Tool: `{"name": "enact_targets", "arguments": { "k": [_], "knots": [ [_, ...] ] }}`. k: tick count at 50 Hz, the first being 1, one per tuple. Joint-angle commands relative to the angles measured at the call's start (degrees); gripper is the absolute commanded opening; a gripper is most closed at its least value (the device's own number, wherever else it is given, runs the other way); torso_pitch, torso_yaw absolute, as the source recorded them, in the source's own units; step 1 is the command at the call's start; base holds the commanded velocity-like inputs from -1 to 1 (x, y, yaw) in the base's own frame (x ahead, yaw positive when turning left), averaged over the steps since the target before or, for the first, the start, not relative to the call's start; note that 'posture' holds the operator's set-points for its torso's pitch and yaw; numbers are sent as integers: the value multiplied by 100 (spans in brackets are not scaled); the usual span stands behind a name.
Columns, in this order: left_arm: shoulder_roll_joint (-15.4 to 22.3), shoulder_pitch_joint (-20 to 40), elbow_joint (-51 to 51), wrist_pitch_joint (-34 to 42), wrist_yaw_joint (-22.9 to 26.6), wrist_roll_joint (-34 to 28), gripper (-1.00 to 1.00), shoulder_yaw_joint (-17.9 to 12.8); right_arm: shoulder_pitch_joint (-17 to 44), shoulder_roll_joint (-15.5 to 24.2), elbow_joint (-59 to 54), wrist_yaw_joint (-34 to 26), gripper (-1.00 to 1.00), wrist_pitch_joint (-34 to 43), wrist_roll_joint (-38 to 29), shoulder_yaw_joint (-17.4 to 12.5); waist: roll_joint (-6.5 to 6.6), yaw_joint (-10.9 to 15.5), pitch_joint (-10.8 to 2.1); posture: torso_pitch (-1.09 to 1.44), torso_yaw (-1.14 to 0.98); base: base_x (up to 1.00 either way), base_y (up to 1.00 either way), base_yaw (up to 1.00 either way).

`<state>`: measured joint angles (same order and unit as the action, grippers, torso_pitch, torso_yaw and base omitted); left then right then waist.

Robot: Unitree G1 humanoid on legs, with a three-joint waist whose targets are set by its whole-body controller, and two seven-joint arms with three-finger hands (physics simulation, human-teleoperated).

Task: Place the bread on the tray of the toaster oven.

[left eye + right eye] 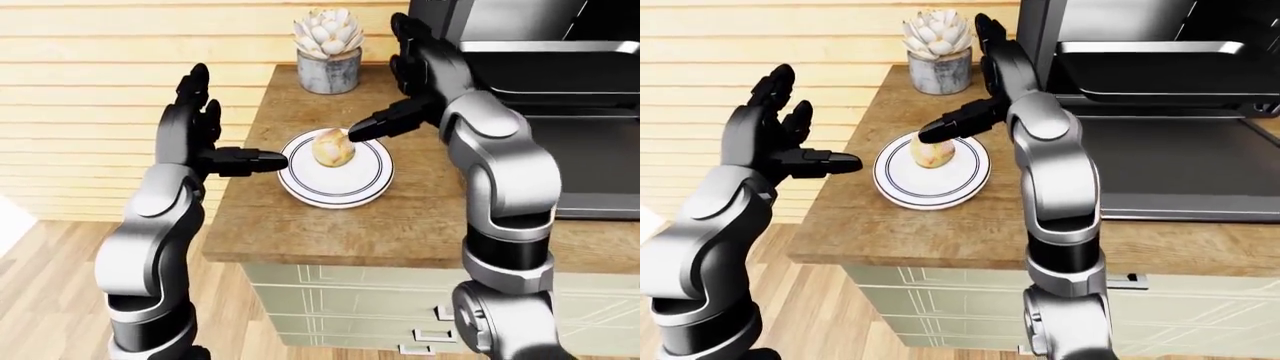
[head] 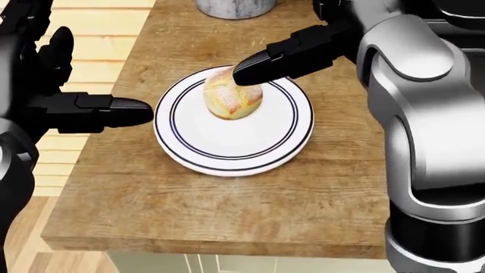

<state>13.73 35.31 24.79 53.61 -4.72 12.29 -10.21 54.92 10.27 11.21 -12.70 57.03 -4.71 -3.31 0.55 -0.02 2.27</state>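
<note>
Your robot stands at the near edge of a wooden counter (image 2: 227, 216), both arms raised over it, cabinet drawers (image 1: 330, 315) showing below the overhang in the left-eye view. Nearest on the wood, a white plate (image 2: 227, 153) with two dark rings sits close to the counter's left side, and the bread (image 2: 231, 102), a golden roll dusted white, rests on the plate's upper half.

Your left hand (image 1: 200, 135) hangs just off the plate's left rim with its fingers spread wide, one dark finger (image 2: 114, 111) pointing across toward the plate and stopping short of it (the other fingers stand upright, seen best in the right-eye view). It grips nothing.

Your right hand (image 1: 985, 82) reaches in from the upper right of the head view, fingers apart too, with one finger (image 2: 261, 65) stretched out over the top of the roll. In the head view its tip overlaps the bread's upper edge; whether it touches the crust you cannot tell from these angles. Nothing is clasped in it.

Farther up the counter stands a grey stone pot (image 1: 328, 71) holding a pale succulent (image 1: 327, 31). To the right, the toaster oven (image 1: 1120, 30) is open, its door (image 1: 1180, 169) folded down flat on the counter and a dark tray (image 1: 1160, 71) showing inside, well apart from the bread.
</note>
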Motion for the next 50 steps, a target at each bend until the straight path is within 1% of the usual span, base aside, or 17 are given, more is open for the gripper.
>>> {"name": "enact_targets", "arguments": {
  "k": [1, 6, 7, 13, 23, 36, 41, 48, 50],
  "knots": [
    [56, 173, 161, -191, -2, -5, 100, -51, 182, 32, 124, 36, 100, -185, 5, -20, 10, 1, -154, 0, 0, 0, 0, 0],
    [62, 176, 112, -222, -5, -1, 100, -52, 158, -8, -50, -11, 100, -404, 86, -9, 8, -6, -160, 0, 0, 0, 0, 0],
    [60, 172, 98, -239, -5, -5, 100, -44, 148, 6, -100, -29, 100, -465, 54, 50, 8, -7, -164, 0, 0, 0, 0, 0],
    [84, 187, 149, -181, -15, 23, 100, -93, 133, -19, -325, -40, 100, -720, -23, 49, 17, -13, -168, 0, 0, 0, 0, 0],
    [82, 146, 203, -165, -34, 27, 100, -76, 99, -138, -747, -17, 100, -1222, -155, 99, 24, -19, -176, 0, 0, 0, 0, 0],
    [111, 179, 167, -162, -51, 57, 100, -104, 121, -286, -1052, 6, 100, -1414, -163, 136, 32, -21, -173, 0, 0, 0, 0, 0],
    [120, 190, 157, -158, -60, 72, 100, -104, 37, -318, -1187, 41, 100, -1581, -253, 197, 31, -22, -169, 0, 0, 0, 0, 0],
    [125, 189, 98, -211, -59, 69, 100, -94, 11, -374, -1474, 42, 100, -1833, -317, 190, 37, -21, -178, 0, 0, 0, 0, 0],
    [123, 191, 109, -193, -63, 71, 100, -98, -9, -397, -1534, 51, 95, -1886, -330, 201, 39, -20, -180, 0, 0, 0, 0, 0]
  ]
}}
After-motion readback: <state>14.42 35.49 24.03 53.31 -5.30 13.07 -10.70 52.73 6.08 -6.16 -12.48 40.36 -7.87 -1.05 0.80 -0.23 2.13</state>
